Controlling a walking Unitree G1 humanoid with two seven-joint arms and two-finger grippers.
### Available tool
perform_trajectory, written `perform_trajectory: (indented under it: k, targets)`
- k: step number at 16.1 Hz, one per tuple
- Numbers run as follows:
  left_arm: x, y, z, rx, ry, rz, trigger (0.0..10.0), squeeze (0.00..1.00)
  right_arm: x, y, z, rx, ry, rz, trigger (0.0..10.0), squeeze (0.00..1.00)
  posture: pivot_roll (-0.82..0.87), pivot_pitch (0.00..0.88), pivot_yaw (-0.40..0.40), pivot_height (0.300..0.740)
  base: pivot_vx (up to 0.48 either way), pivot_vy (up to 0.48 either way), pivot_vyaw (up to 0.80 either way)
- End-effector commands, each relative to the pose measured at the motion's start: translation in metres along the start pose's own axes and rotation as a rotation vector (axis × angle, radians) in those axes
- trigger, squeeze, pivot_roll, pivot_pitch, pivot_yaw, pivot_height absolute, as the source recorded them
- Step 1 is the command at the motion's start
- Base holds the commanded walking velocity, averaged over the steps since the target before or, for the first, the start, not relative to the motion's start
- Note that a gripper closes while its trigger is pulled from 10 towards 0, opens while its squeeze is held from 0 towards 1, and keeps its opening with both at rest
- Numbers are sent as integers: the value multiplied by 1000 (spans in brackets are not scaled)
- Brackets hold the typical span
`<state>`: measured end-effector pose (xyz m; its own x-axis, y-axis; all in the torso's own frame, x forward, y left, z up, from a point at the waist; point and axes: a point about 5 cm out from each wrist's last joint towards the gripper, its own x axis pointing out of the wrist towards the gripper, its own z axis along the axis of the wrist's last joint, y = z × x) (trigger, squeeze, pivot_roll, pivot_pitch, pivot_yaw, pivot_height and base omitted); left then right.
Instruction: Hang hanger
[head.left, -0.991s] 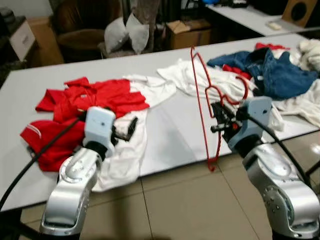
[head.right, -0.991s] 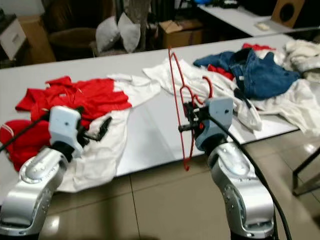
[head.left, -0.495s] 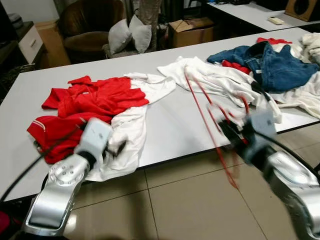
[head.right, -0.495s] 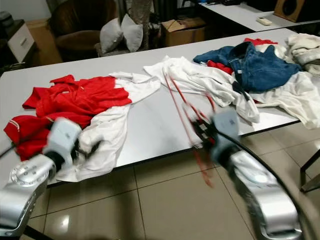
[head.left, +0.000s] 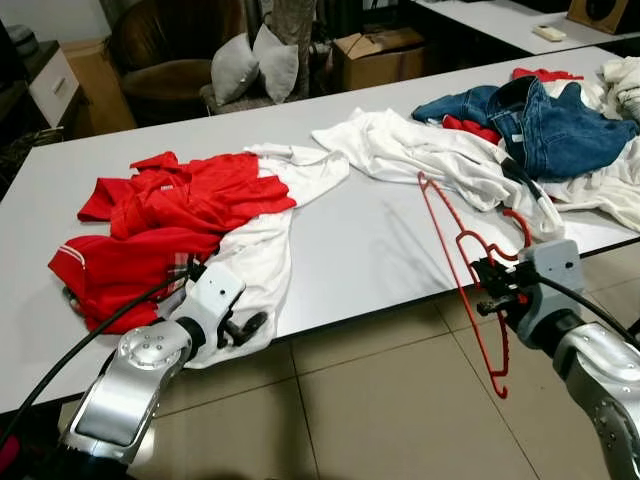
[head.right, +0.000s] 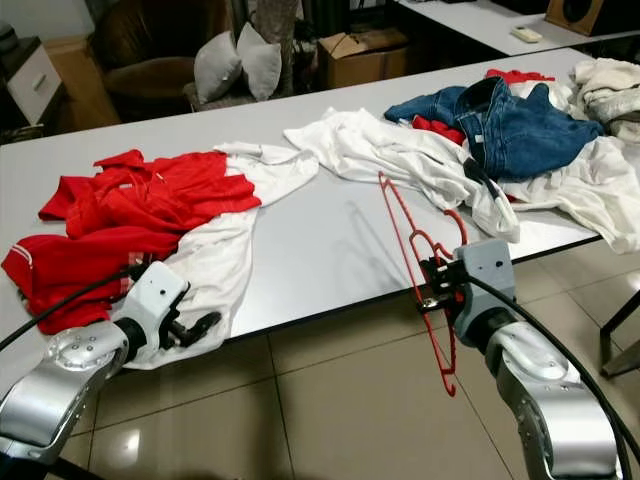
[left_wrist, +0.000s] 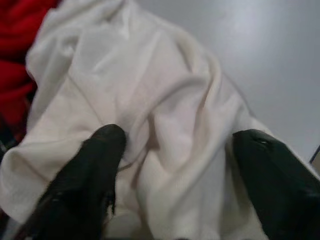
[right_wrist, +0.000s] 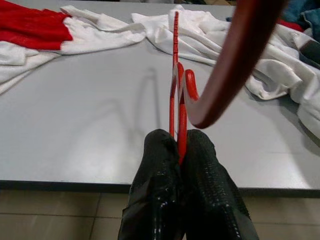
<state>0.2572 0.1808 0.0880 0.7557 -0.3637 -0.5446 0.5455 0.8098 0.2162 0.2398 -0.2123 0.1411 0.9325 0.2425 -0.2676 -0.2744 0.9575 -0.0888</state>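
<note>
Closest in, the right gripper (right_wrist: 179, 150) pinches the red hanger (head.left: 462, 262) tight between its fingers, holding it up off the floor by the table (head.left: 370, 250) edge so it can be carried to a rail. The left gripper (left_wrist: 175, 150) is spread wide over a white shirt (left_wrist: 165, 100), holding nothing. Farther back lie red clothes (head.left: 170, 200) and blue jeans (head.left: 550, 125).

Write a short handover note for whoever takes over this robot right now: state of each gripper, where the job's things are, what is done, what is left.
Right gripper: shut on the red hanger, held off the table's front edge, above the floor.
Left gripper: open, fingers straddling the white shirt that droops over the table's front edge; holding nothing.
Done: hanger is picked up.
Left: hang it. No rail or hook can be seen from here, so find one first. The red clothes and jeans lie on the table.
</note>
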Motion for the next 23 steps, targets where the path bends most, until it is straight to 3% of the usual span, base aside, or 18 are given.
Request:
perform_trajectory:
  k: [1, 11, 19, 22, 23]
  targets:
    - [1, 2, -2, 13, 14, 3, 0, 0, 3, 7, 7, 1, -40, 43, 10000, 0, -164, 0, 104, 740, 0, 0, 0]
    - [7, -2, -1, -41, -60, -10, 0, 0, 3, 14, 7, -7, -52, 49, 10000, 0, -176, 0, 108, 740, 0, 0, 0]
    - [11, 12, 41, -292, -308, -14, 0, 0, 4, 10, 5, 15, -71, -14, 10000, 0, -177, 0, 116, 740, 0, 0, 0]
    - [12, 23, 66, -320, -404, -11, 0, 0, 5, 10, 6, 13, -76, -22, 10000, 0, -179, 0, 121, 740, 0, 0, 0]
    - [10, 27, 71, -275, -419, -12, 0, 0, 5, 10, 6, 12, -78, -23, 10000, 0, -183, 0, 126, 740, 0, 0, 0]
